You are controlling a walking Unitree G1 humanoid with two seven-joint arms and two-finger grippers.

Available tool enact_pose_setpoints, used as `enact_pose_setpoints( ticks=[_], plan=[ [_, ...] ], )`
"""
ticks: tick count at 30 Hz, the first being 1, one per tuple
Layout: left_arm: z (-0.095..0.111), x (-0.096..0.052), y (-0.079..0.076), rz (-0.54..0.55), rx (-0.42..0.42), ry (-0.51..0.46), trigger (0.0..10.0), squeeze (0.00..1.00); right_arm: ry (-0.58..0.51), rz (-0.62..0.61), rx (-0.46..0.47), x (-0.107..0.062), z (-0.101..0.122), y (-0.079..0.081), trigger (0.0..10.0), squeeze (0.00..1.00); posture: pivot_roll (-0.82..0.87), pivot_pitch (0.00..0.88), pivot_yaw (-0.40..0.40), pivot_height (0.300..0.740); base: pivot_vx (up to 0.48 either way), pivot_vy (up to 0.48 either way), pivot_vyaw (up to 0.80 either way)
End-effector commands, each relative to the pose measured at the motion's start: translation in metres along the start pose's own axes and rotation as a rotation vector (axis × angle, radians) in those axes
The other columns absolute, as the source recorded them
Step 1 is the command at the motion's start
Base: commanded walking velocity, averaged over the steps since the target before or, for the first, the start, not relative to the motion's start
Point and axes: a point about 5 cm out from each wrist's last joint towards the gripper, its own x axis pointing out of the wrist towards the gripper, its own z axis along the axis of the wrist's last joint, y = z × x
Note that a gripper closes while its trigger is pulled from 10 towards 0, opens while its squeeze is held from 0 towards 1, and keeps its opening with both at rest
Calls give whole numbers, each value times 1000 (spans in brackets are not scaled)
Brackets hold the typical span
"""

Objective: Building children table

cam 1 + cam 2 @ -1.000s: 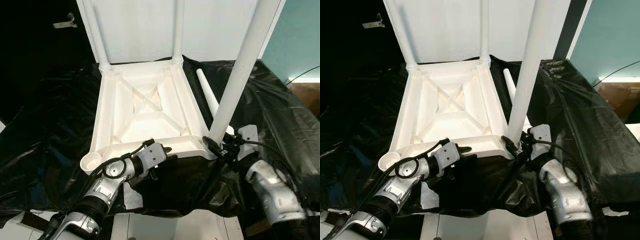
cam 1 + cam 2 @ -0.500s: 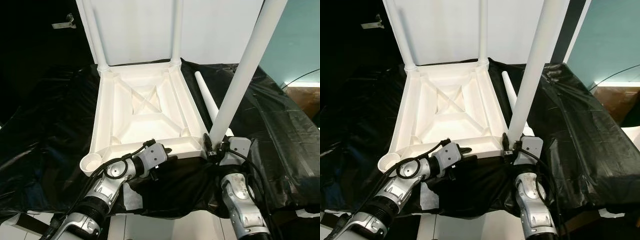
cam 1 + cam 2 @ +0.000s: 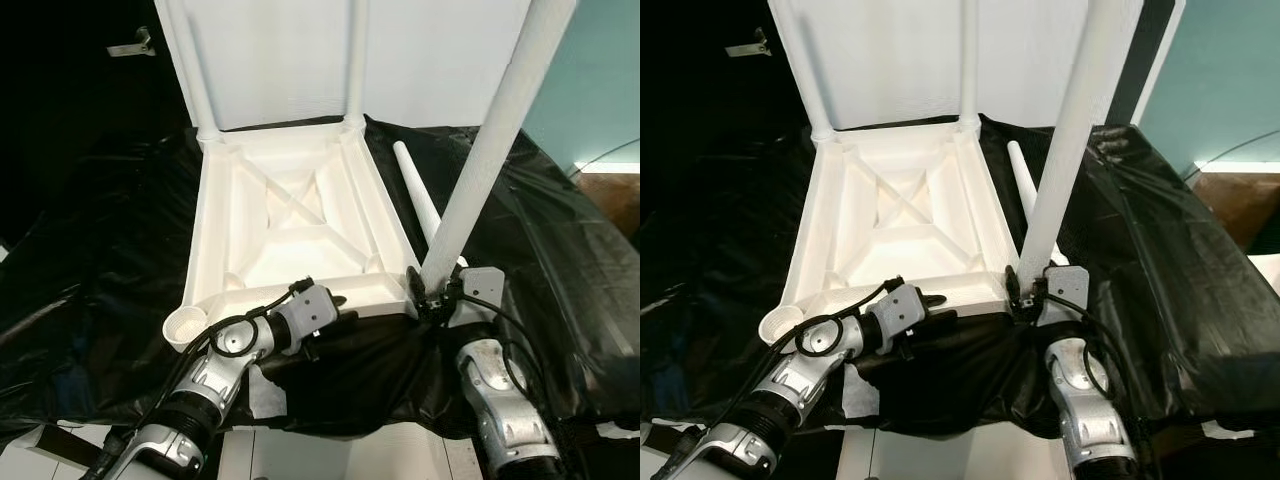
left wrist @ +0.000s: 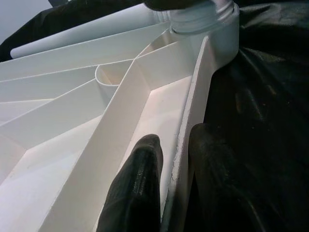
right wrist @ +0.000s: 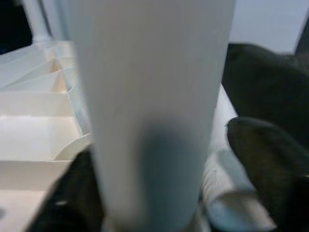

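Nearest the camera, the left gripper [image 3: 335, 318] is pinching the near rim of the upturned white table top [image 3: 290, 215]; in the left wrist view one black finger [image 4: 137, 191] is lying inside the rim wall and the other outside it, so the gripper is clenched on that rim. At the near left corner of the table top an empty round leg socket [image 3: 184, 326] is facing upward. At the near right corner the right gripper [image 3: 432, 296] is open around the base of a white table leg [image 3: 487, 150], which is standing in the corner socket and leaning up and to the right; the right wrist view is showing dark fingers [image 5: 263, 154] on either side of the leg. The table top is resting on black plastic sheeting [image 3: 100, 260]. Beside its right edge a loose white leg [image 3: 418, 200] is lying on the sheeting. At the two far corners, two fitted legs [image 3: 200, 75] are rising upright.
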Motion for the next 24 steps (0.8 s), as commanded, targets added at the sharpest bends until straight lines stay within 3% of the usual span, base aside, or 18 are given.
enact_pose_setpoints(
  ticks=[1, 2, 4, 7, 9, 13, 14, 15, 24],
  plan=[
    [-21, -3, -21, -111, -30, 95, 10000, 0, -2, -22, -8, -2, 2, -17, 10000, 0, -46, 6, -6, 740, 0, 0, 0],
    [-21, -3, -21, -111, -30, 95, 10000, 0, -2, -22, -8, -2, 2, -17, 10000, 0, -46, 6, -6, 740, 0, 0, 0],
    [-21, -3, -22, -108, -32, 95, 10000, 0, 13, 107, -31, -7, 2, -16, 10000, 0, -41, 7, -11, 740, 0, 0, 0],
    [-22, -3, -23, -107, -33, 95, 10000, 0, 24, 156, -41, -10, 1, -16, 10000, 0, -41, 7, -11, 740, 0, 0, 0],
    [-23, -4, -24, -105, -33, 101, 10000, 0, 62, 295, -63, -15, -3, -13, 10000, 0, -35, 9, -12, 740, 0, 0, 0],
    [-25, -6, -24, -105, -31, 111, 10000, 0, 105, 429, -58, -18, -4, -9, 10000, 0, -32, 10, -8, 740, 0, 0, 0],
    [-26, -7, -24, -105, -30, 114, 10000, 0, 123, 463, -50, -18, -5, -8, 6745, 0, -32, 10, -8, 740, 0, 0, 0],
    [-26, -7, -24, -104, -29, 115, 10000, 0, 130, 457, -28, -17, -5, -11, 0, 0, -32, 10, -8, 740, 0, 0, 0],
    [-25, -7, -22, -101, -23, 115, 10000, 0, 144, 417, 22, -13, -7, -16, 0, 0, -29, 8, -9, 740, 0, 0, 0]
  ],
)
